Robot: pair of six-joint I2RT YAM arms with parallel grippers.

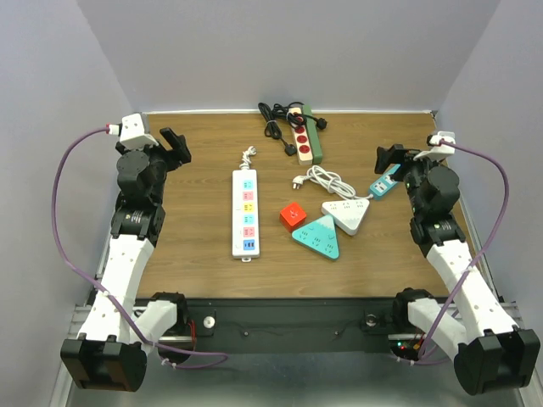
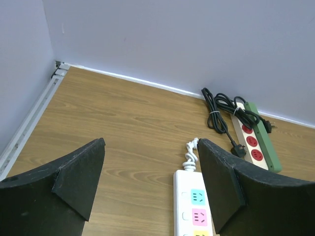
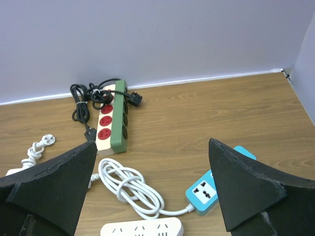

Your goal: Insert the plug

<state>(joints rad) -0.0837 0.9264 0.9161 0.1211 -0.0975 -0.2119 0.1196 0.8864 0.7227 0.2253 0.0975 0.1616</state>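
Observation:
Both grippers are open, empty and raised above the back of the table. My left gripper (image 1: 176, 146) hangs left of a white strip with coloured sockets (image 1: 245, 213), whose short coiled cord ends in a white plug (image 1: 247, 154). In the left wrist view that plug (image 2: 193, 144) and the strip (image 2: 197, 204) lie by the right finger (image 2: 221, 182). My right gripper (image 1: 392, 158) is over a blue socket block (image 1: 384, 181) with a coiled white cord (image 1: 327, 180) and plug (image 1: 297, 181). The right wrist view shows the block (image 3: 209, 189) and cord (image 3: 130, 189).
A green and beige strip with red sockets (image 1: 307, 136) lies at the back with a bundled black cord (image 1: 276, 127) and black plug (image 1: 291, 151). A red cube socket (image 1: 293, 216), a teal triangular strip (image 1: 318, 236) and a white triangular strip (image 1: 348, 214) sit mid-table.

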